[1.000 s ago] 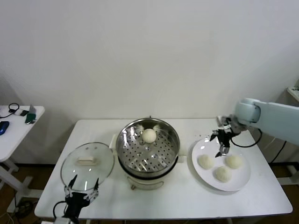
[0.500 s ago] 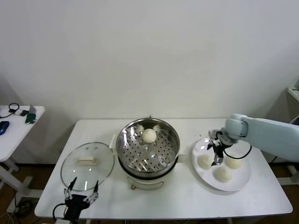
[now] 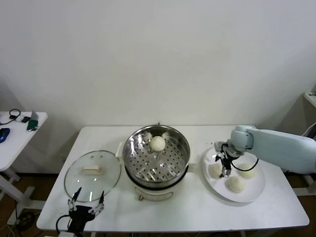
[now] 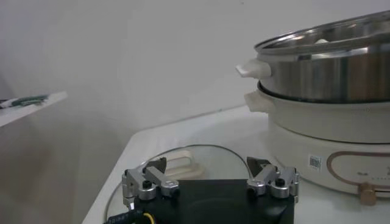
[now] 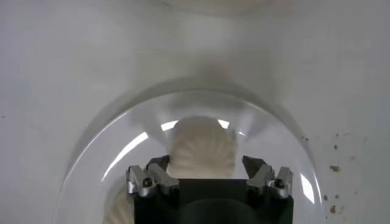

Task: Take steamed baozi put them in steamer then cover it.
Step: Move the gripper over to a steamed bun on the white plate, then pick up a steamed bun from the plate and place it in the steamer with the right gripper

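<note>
The steel steamer [image 3: 133, 153] stands mid-table with one baozi [image 3: 157, 143] on its perforated tray. Three baozi lie on the white plate [image 3: 255, 192] at the right: one at the left [image 3: 214, 171], one at the front [image 3: 235, 184], one at the right [image 3: 248, 171]. My right gripper [image 3: 224, 167] is open and hangs low over the left one; in the right wrist view a baozi [image 5: 202, 148] sits between the spread fingers. The glass cover [image 3: 92, 175] lies flat on the table left of the steamer. My left gripper [image 3: 86, 207] is open, parked at the front left edge by the cover [image 4: 183, 159].
A small side table [image 3: 19, 129] with gadgets stands at the far left. The steamer's cream base [image 4: 323, 125] rises close to the left gripper. The white wall is behind the table.
My right gripper has moved left and down across the plate, from its far rim to just above the left baozi. The left arm has barely moved.
</note>
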Robot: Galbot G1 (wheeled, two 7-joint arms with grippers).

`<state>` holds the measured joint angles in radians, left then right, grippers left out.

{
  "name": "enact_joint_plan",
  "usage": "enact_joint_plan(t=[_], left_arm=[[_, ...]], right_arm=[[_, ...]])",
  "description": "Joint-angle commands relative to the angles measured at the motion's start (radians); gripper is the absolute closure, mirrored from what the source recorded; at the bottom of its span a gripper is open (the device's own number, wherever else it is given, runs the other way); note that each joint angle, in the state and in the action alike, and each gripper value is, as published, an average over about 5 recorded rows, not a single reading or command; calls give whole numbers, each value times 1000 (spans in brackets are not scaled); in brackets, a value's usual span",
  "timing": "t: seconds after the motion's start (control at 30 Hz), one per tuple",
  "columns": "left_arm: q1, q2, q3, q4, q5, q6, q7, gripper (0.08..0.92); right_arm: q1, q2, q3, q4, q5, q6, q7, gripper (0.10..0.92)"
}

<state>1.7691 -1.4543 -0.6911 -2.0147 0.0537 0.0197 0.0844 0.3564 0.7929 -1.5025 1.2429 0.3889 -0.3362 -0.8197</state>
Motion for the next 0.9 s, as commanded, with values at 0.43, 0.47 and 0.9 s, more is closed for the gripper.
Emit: enact_joint_plan(t=[0.43,0.47,0.9], left_arm=[[4,-1,0,-4,1,3,0,177],[4,-1,-1,-4,1,2,0,177],[0,7,-1,-21,-1,8,1,177]], right_arm=[[24,-5,-2,9,1,7,-35,453],[46,-11,-12,20,8,10,-41,456],[862,90,-400,144,328,123,-225,457]])
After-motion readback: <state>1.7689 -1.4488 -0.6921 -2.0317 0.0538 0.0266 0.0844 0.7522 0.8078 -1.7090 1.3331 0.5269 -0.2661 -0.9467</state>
